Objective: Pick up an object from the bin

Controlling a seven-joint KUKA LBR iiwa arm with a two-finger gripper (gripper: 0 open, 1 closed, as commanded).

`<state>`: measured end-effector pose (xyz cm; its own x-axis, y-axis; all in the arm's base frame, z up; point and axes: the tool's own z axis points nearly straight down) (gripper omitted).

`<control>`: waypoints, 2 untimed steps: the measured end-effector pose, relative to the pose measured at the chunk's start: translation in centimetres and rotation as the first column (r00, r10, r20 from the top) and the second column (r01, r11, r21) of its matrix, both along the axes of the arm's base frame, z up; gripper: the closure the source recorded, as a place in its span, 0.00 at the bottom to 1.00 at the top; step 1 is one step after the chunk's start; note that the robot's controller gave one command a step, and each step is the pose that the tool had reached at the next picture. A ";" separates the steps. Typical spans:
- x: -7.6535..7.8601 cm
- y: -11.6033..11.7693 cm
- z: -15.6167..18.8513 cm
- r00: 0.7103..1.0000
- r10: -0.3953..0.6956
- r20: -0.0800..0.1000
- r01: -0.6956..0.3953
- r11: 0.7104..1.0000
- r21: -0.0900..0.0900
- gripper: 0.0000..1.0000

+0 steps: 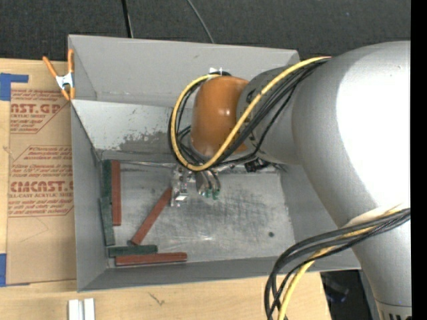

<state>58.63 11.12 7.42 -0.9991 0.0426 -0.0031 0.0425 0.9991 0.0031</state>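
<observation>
Nearest, along the near wall of the grey metal bin (220,271), a flat red-brown stick (152,259) lies parallel to that wall, towards the near left corner. A short dark green stick (133,250) lies just beyond it, the two touching or very nearly so.

A little farther in, a slanted red-brown stick (151,221) runs from beside the green one up towards the middle of the floor. Its far end lies right at the gripper (180,195). The gripper hangs low over the floor at that end, somewhat left of the bin's centre. Whether it is spread or pressed together cannot be told from this angle, nor whether it touches the stick.

Against the left wall, two shorter dark green sticks, end to end, and a long red-brown stick (116,193) lie side by side, running from the near left corner towards the far wall.

Over the far half of the floor sit the orange wrist cover (217,115) and the looping yellow and black cables (179,122). The silver arm (347,145) comes in over the right wall.
</observation>
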 end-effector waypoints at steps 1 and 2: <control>-0.6 0.1 4.3 1.000 0.010 -0.008 -0.010 1.000 -0.003 1.00; -1.2 1.3 12.7 1.000 0.014 -0.005 -0.014 1.000 -0.002 1.00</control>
